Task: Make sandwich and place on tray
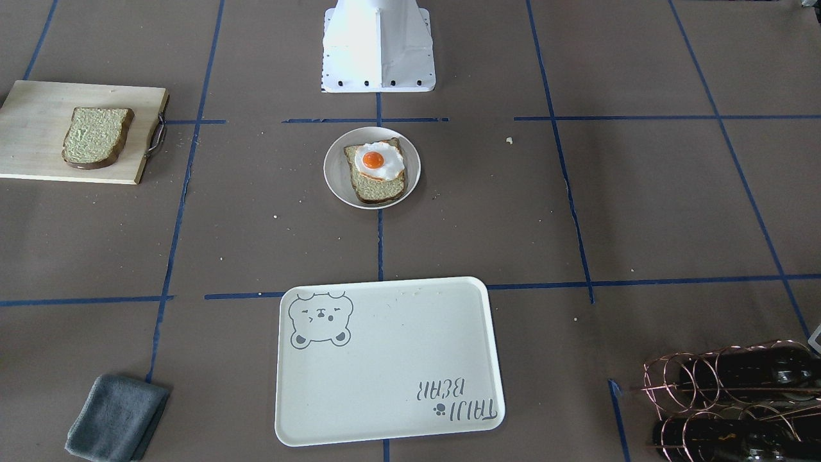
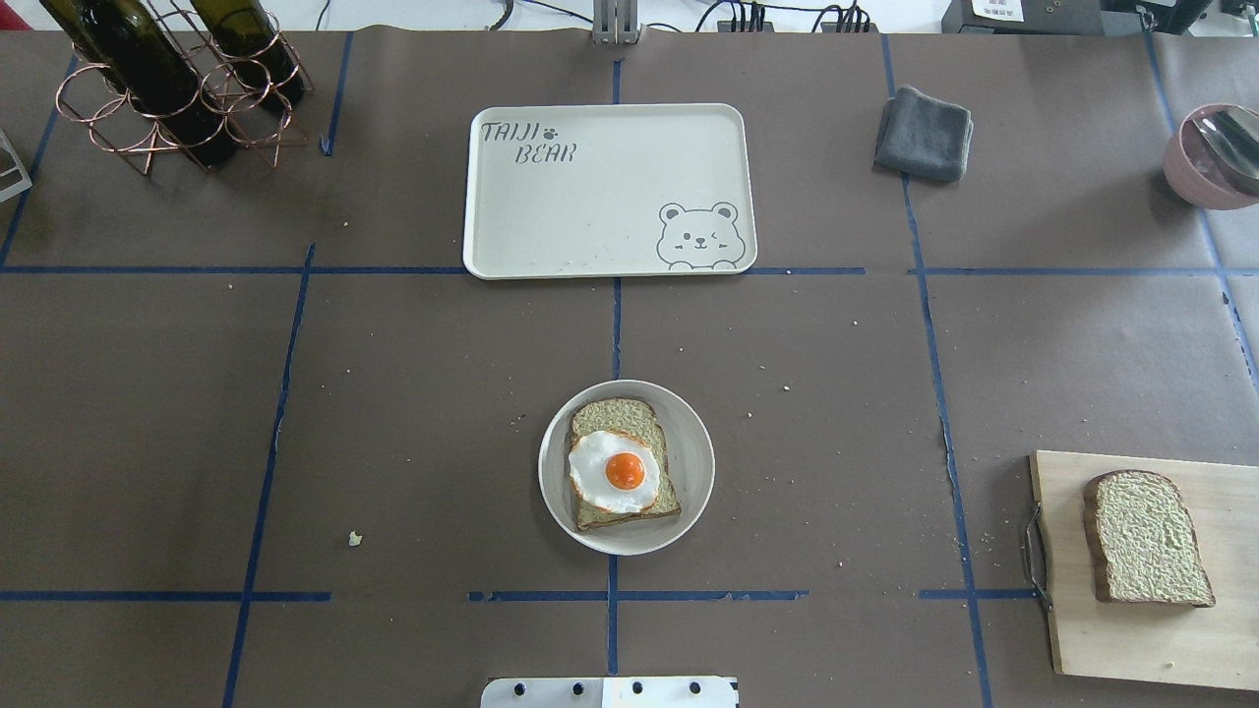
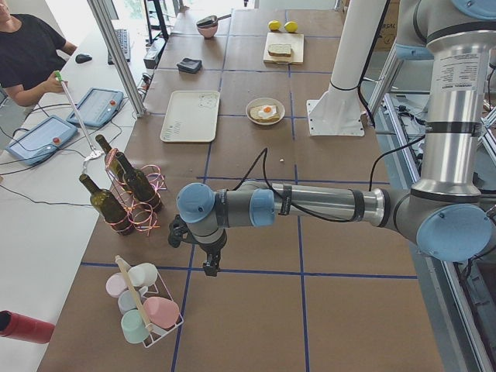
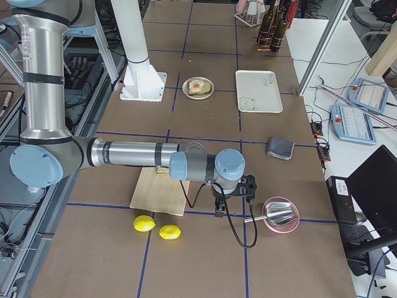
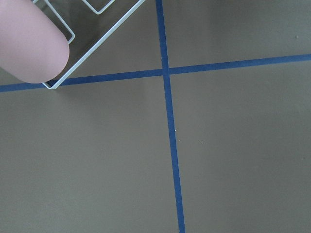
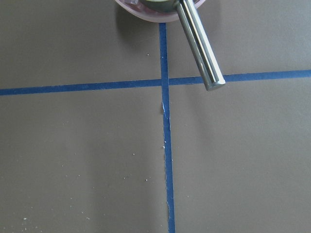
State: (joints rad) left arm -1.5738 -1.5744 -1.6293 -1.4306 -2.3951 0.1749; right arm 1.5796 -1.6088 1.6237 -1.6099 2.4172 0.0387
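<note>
A small round white plate [image 1: 333, 173] [image 2: 693, 472] sits mid-table holding one bread slice [image 1: 378, 187] [image 2: 620, 418] with a fried egg [image 1: 378, 160] [image 2: 615, 470] on top, uncovered. A second bread slice [image 1: 96, 136] [image 2: 1146, 536] lies on the wooden cutting board [image 1: 38, 128] [image 2: 1131, 639]. The cream bear tray [image 1: 391, 366] [image 2: 590, 197] is bare. My left gripper [image 3: 209, 267] hangs over the table near the mug rack, far from the plate. My right gripper [image 4: 220, 211] hangs beside the board. I cannot tell whether either is open or shut.
A grey cloth [image 2: 925, 133] lies right of the tray. A copper rack with wine bottles [image 2: 167, 84] stands at the far left. A pink bowl with a metal utensil [image 2: 1215, 157] [image 6: 199, 46] is far right. Two lemons [image 4: 144, 223] and a mug rack [image 3: 143, 302] sit at the table's ends.
</note>
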